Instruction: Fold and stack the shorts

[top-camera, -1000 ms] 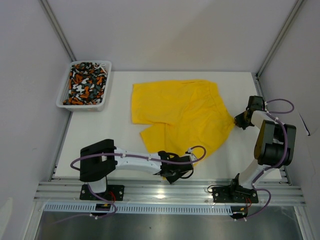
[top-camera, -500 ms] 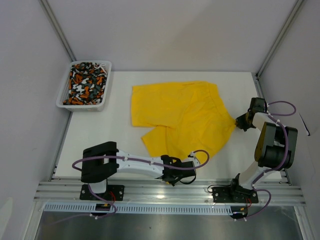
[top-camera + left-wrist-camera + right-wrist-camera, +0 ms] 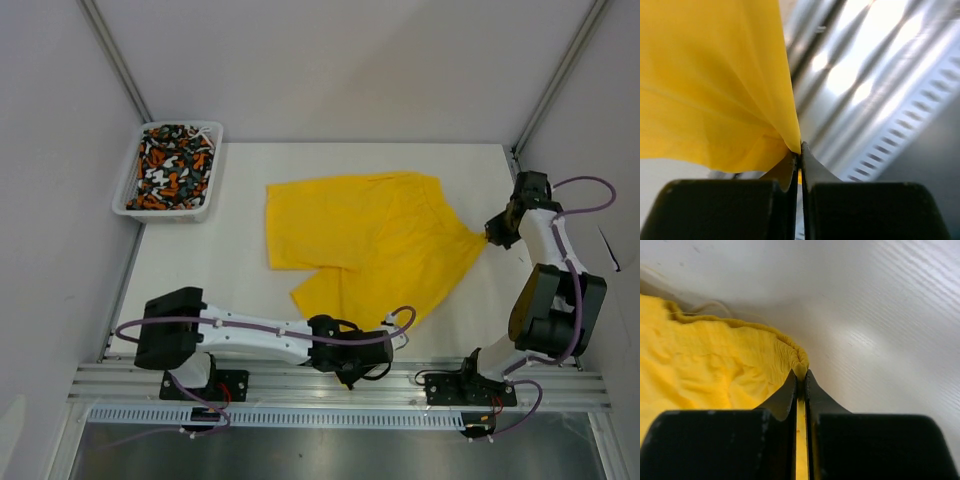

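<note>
item: yellow shorts (image 3: pixel 365 240) spread on counter (image 3: pixel 240 290) | feel: light, limp, likely to sag and slide | left fingers (image 3: pixel 812 172) pinching near leg hem | right fingers (image 3: pixel 785 400) pinching waistband corner | grip edges, not middle

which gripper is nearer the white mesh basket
Left. The left gripper is at the near edge, diagonally from the white plastic mesh basket; the right gripper is at the right side.
</note>
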